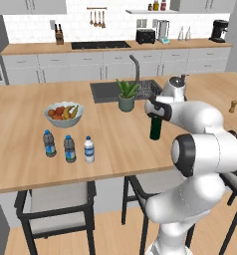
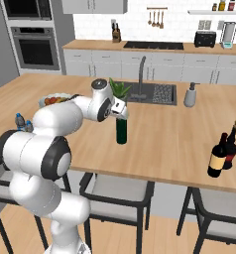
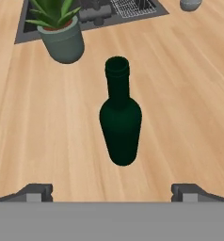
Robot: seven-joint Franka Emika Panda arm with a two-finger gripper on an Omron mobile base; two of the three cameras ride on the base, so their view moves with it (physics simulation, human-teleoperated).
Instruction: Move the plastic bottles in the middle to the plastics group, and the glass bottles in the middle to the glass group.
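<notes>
A tall dark green wine bottle point(image 1: 155, 130) point(image 2: 121, 131) point(image 3: 120, 117) stands upright in the middle of the island counter. My gripper point(image 1: 154, 116) point(image 2: 121, 113) point(image 3: 113, 193) hovers just over its neck, open, with nothing between its fingertips point(image 3: 36, 193). Far left stand two blue-capped water bottles point(image 1: 50, 143) point(image 1: 69, 149), and the white water bottle point(image 1: 89, 150) stands right beside them. At the right end, two dark glass bottles stand together: a shorter black-necked one point(image 2: 218, 158) in front and a reddish-brown one point(image 2: 232, 144) behind.
A potted plant point(image 1: 126, 101) point(image 3: 62, 42) stands just behind the green bottle, in front of the sink point(image 1: 103, 92). A fruit bowl point(image 1: 63, 115) sits behind the water bottles. Wooden shakers point(image 1: 233, 106) and a soap dispenser point(image 2: 190, 95) stand on the right. Stools line the front edge.
</notes>
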